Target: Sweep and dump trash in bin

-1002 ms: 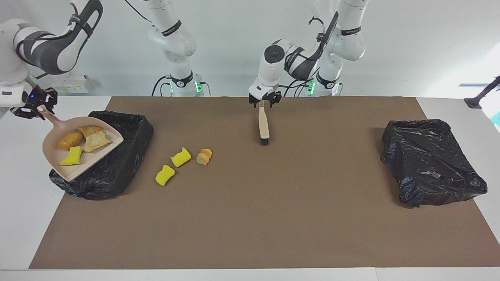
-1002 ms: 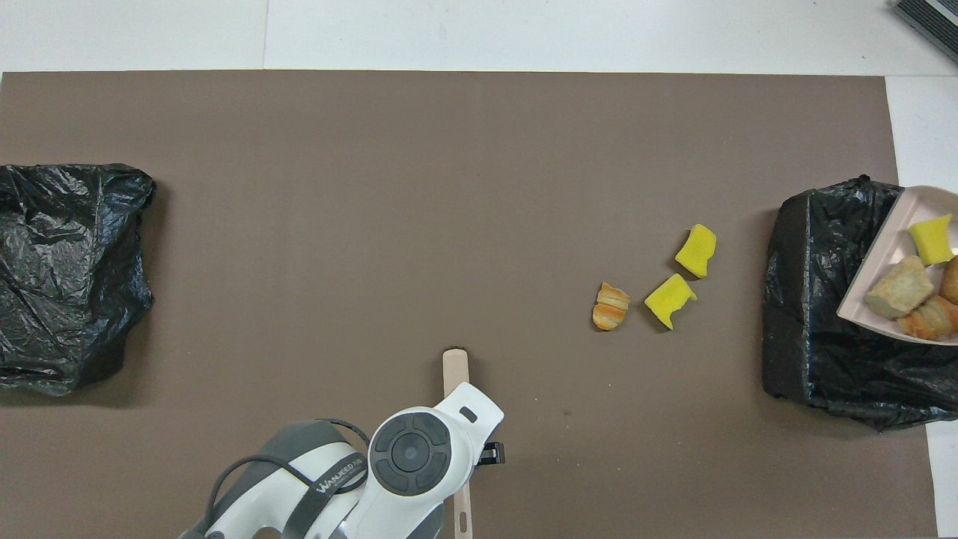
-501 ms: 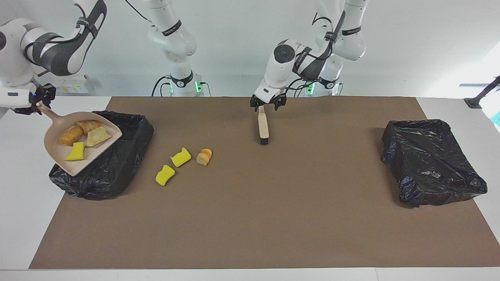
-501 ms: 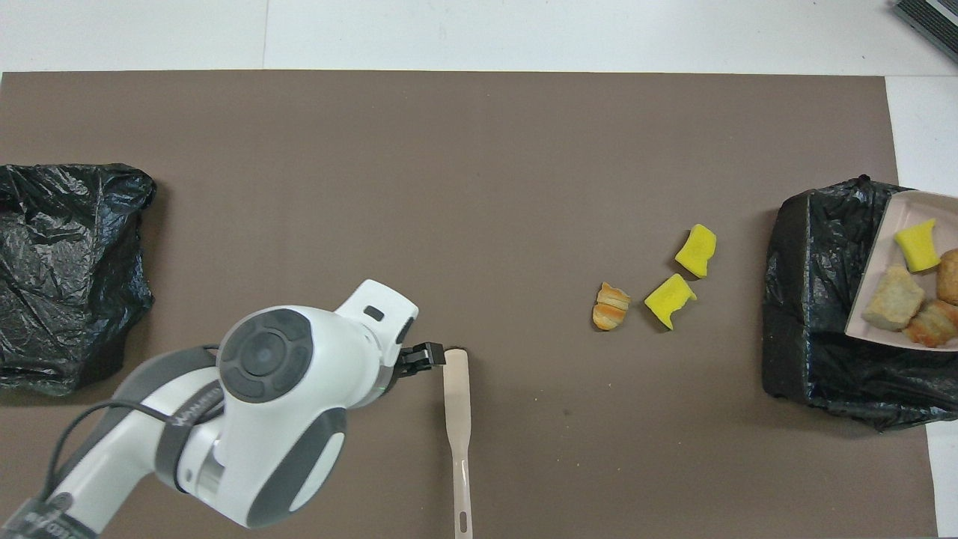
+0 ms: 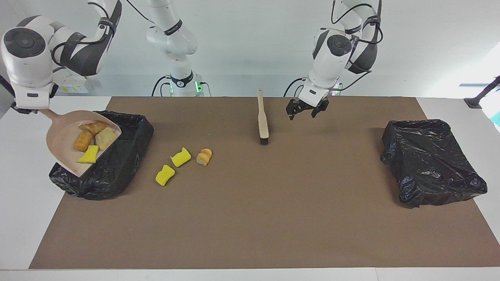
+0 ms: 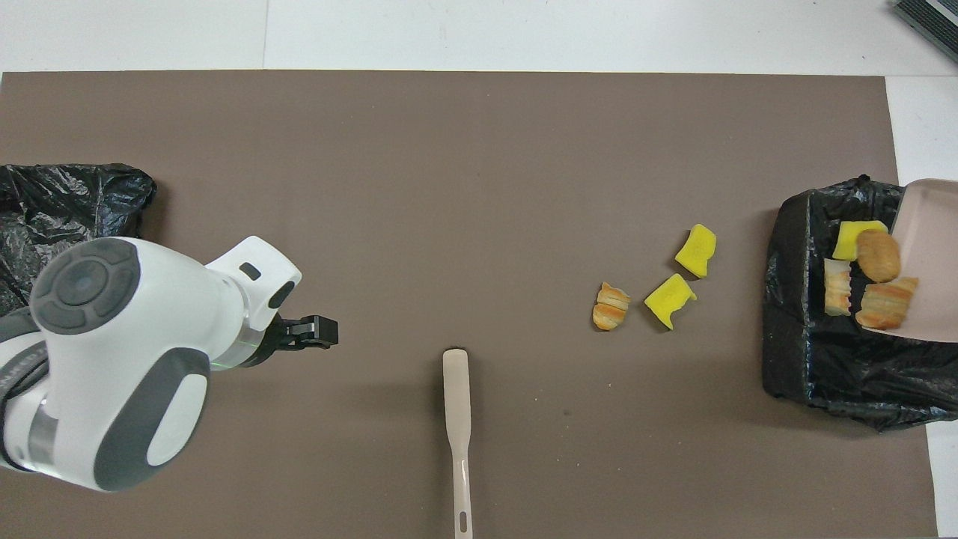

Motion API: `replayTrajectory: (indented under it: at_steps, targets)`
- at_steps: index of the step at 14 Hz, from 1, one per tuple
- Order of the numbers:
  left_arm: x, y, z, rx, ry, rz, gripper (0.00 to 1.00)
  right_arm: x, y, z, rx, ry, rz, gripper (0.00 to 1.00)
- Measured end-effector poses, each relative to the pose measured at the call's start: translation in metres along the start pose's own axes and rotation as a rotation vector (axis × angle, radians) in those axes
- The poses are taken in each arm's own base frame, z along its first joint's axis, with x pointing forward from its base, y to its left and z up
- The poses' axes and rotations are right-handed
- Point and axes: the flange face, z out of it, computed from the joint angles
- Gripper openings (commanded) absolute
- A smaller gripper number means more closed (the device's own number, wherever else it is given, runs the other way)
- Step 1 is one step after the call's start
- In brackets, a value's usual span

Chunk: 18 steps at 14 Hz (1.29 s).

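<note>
Trash (image 5: 90, 139) scraps, yellow and tan-orange, in dustpan (image 5: 62, 145)

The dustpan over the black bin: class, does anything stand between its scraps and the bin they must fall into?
Nothing visible does. The right pincer holds the dustpan tilted over the open bin, and the four scraps have slid to its lip, directly above the liner. The left pincer hangs apart from the brush.
</note>
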Motion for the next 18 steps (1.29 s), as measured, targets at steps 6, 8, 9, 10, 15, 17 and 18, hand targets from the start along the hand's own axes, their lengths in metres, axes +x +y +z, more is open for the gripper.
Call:
replayTrajectory:
  at_steps: [6,8,9,10,15,17,18]
  targets:
    - [0.025,-0.099,-0.014,-0.018,-0.001,0.062,1.00,-0.019,-0.002,-0.012,-0.040,-0.068,0.011,0.00]
    - [0.033,-0.116,-0.036,-0.024,0.036,0.061,1.00,-0.032,-0.007,-0.027,-0.066,-0.073,0.031,0.00]
    - [0.035,-0.118,-0.053,-0.023,0.055,0.062,1.00,-0.036,-0.009,-0.033,-0.076,-0.072,0.037,0.00]
    - [0.036,-0.119,-0.072,-0.022,0.076,0.063,1.00,-0.036,-0.011,-0.037,-0.081,-0.064,0.039,0.00]
    - [0.028,-0.123,-0.153,-0.018,0.117,0.068,1.00,-0.007,-0.022,-0.043,0.019,0.145,0.059,0.00]
    - [0.023,-0.128,-0.163,-0.002,0.110,0.107,1.00,0.012,-0.030,-0.052,0.063,0.217,0.050,0.00]
    - [0.023,-0.138,-0.163,0.004,0.102,0.129,1.00,0.027,-0.035,-0.060,0.091,0.258,0.057,0.00]
